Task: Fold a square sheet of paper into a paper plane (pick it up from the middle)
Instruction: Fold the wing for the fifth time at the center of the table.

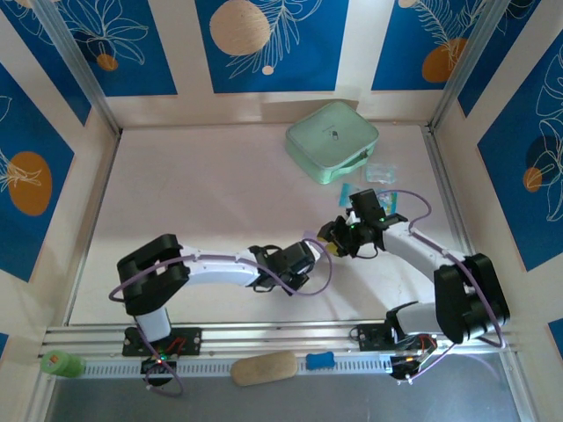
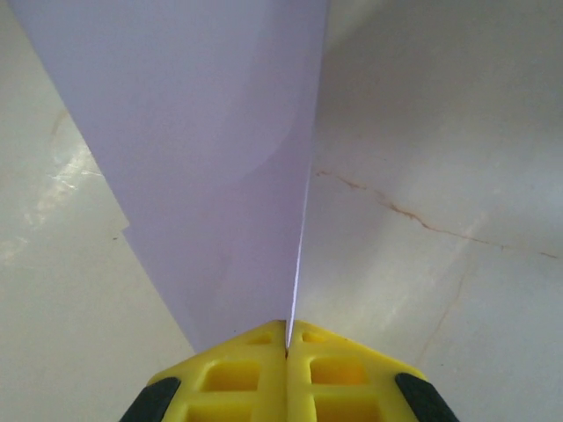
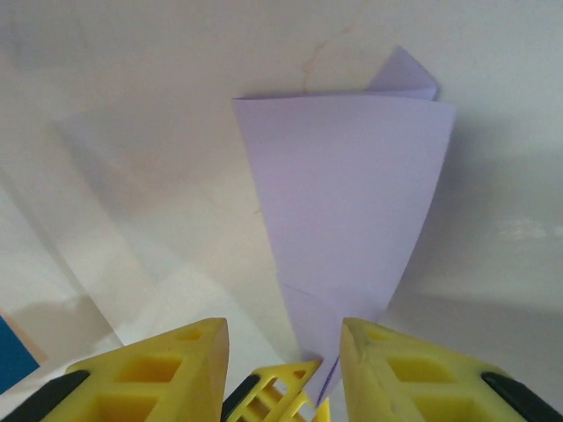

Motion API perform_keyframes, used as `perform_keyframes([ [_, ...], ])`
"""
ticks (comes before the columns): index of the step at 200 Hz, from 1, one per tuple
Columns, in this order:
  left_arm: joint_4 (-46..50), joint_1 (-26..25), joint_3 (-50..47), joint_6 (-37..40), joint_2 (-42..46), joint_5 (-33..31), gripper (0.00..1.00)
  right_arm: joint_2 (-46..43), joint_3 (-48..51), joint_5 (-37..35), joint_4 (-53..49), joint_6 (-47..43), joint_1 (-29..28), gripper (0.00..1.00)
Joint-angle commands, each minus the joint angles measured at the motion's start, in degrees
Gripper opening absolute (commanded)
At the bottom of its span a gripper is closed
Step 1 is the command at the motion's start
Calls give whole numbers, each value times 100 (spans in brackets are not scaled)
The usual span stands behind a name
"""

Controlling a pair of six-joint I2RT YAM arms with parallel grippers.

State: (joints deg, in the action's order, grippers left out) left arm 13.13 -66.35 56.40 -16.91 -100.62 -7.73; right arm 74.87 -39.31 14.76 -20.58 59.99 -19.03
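Seen from above, the white-and-black left arm point(image 1: 220, 264) and right arm point(image 1: 422, 251) meet over the middle of the pale bench point(image 1: 202, 193). The right arm is close to the mint-green rounded square case point(image 1: 332, 141) and the small blue packets point(image 1: 384, 172) near the far right corner, and the paper between the wrists is too small to make out here. At the left wrist, the left tool point(image 2: 287, 338) has its yellow jaws pressed together on the narrow end of the lavender-purple paper plane point(image 2: 211, 149), a layered, tapering dart fanning out ahead. At the right wrist, the right tool point(image 3: 283, 352) has its jaws apart, with the dart's narrow end between them, unpinched. The folding looks largely done; spreading the wings and setting the plane down appear to remain.
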Motion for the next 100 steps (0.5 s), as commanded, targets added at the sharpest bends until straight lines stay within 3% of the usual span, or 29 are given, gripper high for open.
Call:
perform_keyframes([
  [1,-197,175,25,-188,-102,823,0,-307,85,9,-201,-110,98,39],
  [100,-1286,835,-454,-917,-220,2425,0,-699,472,-176,195,-253,46,33],
])
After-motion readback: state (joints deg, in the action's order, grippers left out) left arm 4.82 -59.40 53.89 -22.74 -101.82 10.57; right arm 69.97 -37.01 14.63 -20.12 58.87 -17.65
